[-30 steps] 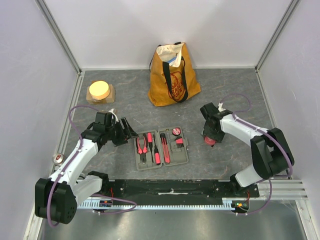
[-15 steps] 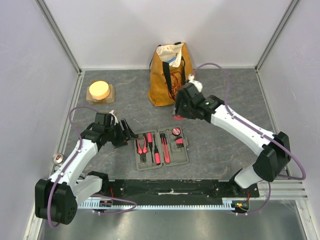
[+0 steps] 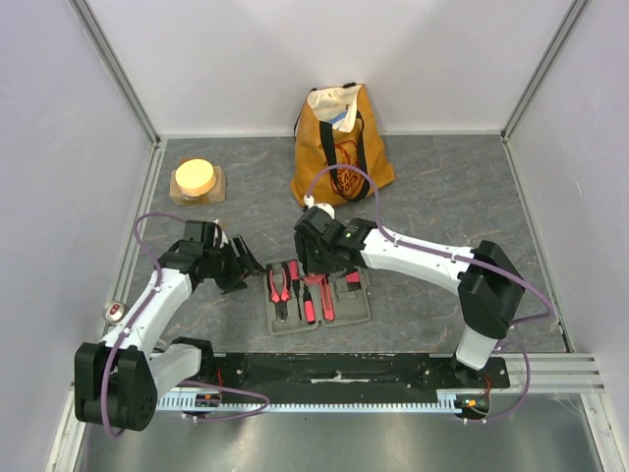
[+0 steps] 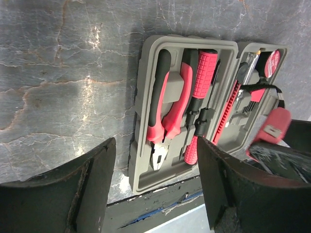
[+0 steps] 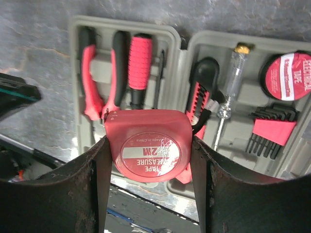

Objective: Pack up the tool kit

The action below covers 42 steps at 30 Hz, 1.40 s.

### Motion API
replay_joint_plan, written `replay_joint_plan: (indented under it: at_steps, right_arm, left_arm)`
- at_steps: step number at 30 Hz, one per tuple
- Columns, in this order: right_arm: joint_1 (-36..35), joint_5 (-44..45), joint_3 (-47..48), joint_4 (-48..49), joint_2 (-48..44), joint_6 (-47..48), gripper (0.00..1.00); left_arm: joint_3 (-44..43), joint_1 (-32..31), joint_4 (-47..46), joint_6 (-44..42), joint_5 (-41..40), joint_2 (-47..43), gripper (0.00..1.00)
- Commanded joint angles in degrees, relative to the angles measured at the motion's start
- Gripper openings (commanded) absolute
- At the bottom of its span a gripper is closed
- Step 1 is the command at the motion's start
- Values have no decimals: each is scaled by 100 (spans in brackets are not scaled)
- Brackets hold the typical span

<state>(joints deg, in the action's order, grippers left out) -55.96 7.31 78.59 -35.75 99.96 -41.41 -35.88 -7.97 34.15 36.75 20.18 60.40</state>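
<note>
Right wrist: one tape measure (image 5: 148, 145), one pliers (image 5: 97, 80), one case (image 5: 245, 94).

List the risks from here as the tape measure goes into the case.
1. The right tool holds the tape measure over the knife and screwdriver; lowered there, it would likely sit on them, not in the case.
2. The left tool hangs open beside the case, so the arms might collide.
3. The tape measure's black strap may snag the knife.
</note>
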Motion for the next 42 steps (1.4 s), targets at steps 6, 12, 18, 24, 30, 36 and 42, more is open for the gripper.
replay_joint_plan:
  at_steps: [6,12,18,24,30,36,42]
  right_arm:
    - [-46,-133,-1046,-2,-539,54,27]
    - [-151,138,-1363,-239,-820,-95,26]
    - [-292,411,-1364,-485,-706,-227,25]
    - [-485,728,-1407,-679,-627,-341,24]
    - [-608,877,-1556,-697,-662,-438,24]
    - [-679,1228,-1873,-697,-785,-666,24]
    - [-696,1553,-2075,-486,-829,-807,27]
  left_arm:
    - [-16,32,-286,-230,468,174,72]
    - [-16,32,-339,-265,627,200,72]
    - [116,32,-506,-151,829,217,70]
    - [99,32,-497,-186,899,314,69]
    - [99,23,-506,-186,917,367,69]
    - [107,32,-497,-186,926,393,69]
    - [99,32,-506,-195,943,429,69]
